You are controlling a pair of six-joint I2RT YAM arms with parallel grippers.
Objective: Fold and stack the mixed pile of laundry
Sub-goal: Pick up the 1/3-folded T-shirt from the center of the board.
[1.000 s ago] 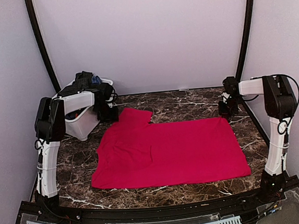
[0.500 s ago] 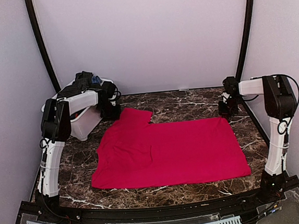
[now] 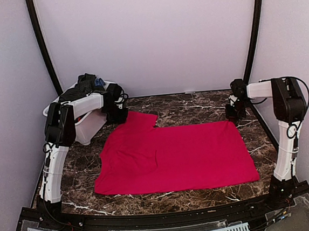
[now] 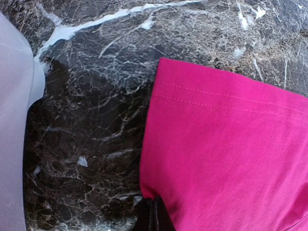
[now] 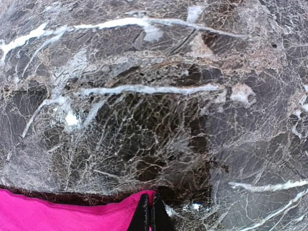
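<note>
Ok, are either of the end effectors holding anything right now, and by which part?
Both look pinched shut on the red shirt: the left end effector at the edge of its sleeve, the right end effector at its far right corner.

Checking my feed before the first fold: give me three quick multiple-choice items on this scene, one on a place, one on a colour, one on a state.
1. Where does the white bin stand on the table?
A. far left
B. far right
C. near centre

2. What colour is the cloth on the table?
A. blue
B. orange
C. red

3. How does that cloth lie?
A. folded in half
B. spread flat
C. bunched in a heap

Answers:
1 A, the top view shows it at the table's far left edge.
2 C, it shows bright red in every view.
3 B, it lies open across the marble, one sleeve out at the far left.
</note>
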